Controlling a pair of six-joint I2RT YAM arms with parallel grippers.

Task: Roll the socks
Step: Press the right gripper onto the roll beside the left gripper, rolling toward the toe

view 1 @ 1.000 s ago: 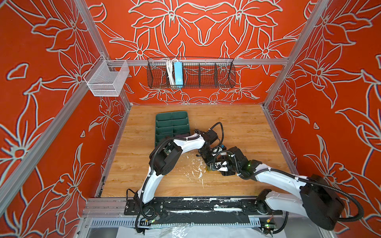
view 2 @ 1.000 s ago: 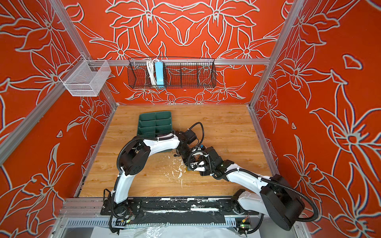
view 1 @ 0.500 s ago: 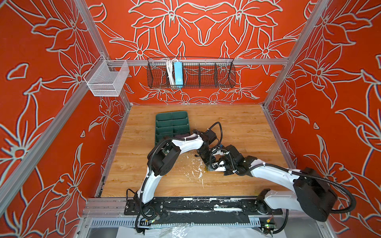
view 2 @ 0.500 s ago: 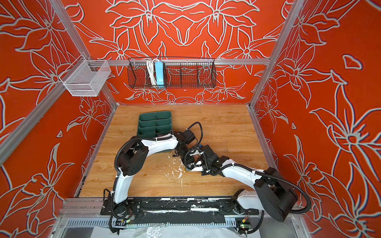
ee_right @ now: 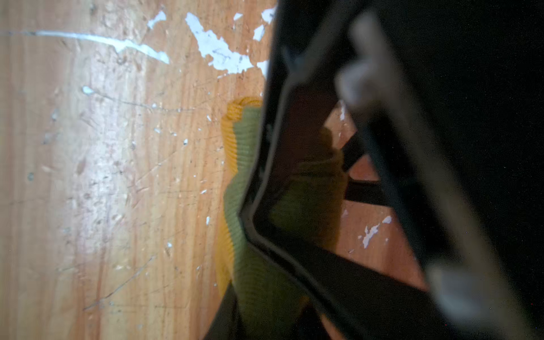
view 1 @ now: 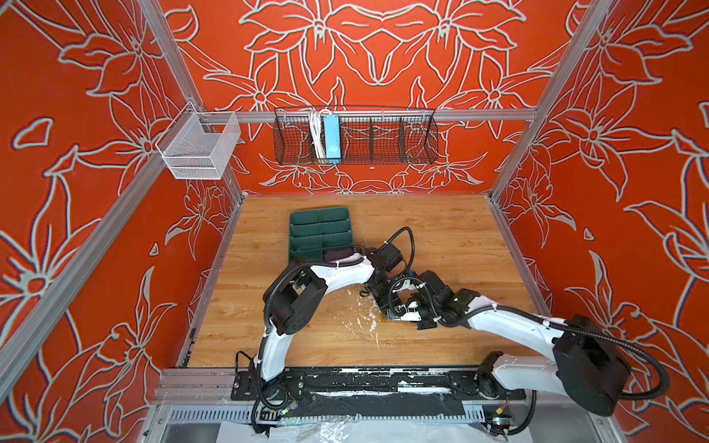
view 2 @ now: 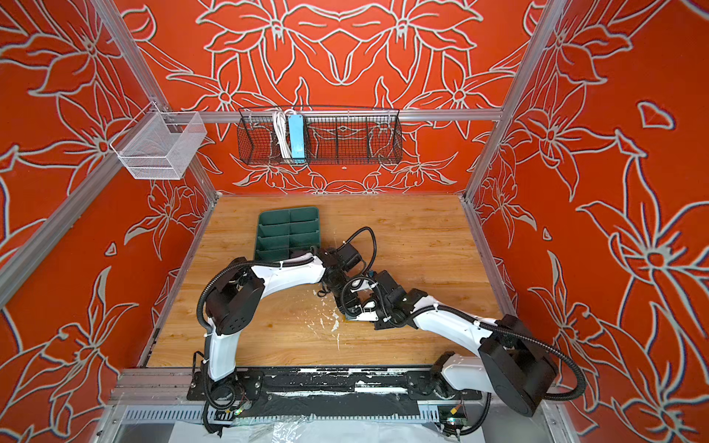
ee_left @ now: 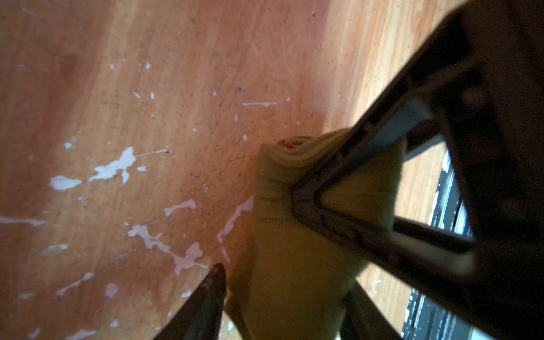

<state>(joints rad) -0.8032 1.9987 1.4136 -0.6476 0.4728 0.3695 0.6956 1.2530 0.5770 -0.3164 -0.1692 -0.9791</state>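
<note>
The olive green sock [ee_left: 294, 265] with its mustard edge [ee_right: 228, 138] lies bunched on the wooden table, between both grippers. My left gripper [ee_left: 288, 303] is open, with its fingers standing either side of the sock. My right gripper [ee_right: 265, 318] is shut on the green fabric, and one of its fingers [ee_left: 323, 206] presses on the sock in the left wrist view. In both top views the two grippers [view 1: 380, 303] [view 1: 395, 312] meet mid-table and hide nearly all of the sock. A purple sock [view 1: 339, 254] rests at the near end of the tray.
The dark green divided tray [view 1: 307, 230] lies behind the left arm. A black wire basket [view 1: 356, 136] with a blue power strip [view 1: 332, 138] and a white mesh basket [view 1: 199, 147] hang on the walls. White flecks [view 1: 360, 326] mark the table.
My right gripper's jaws have closed onto the olive green sock. My left gripper's jaws have spread apart. Both arms have stayed at the middle of the table.
</note>
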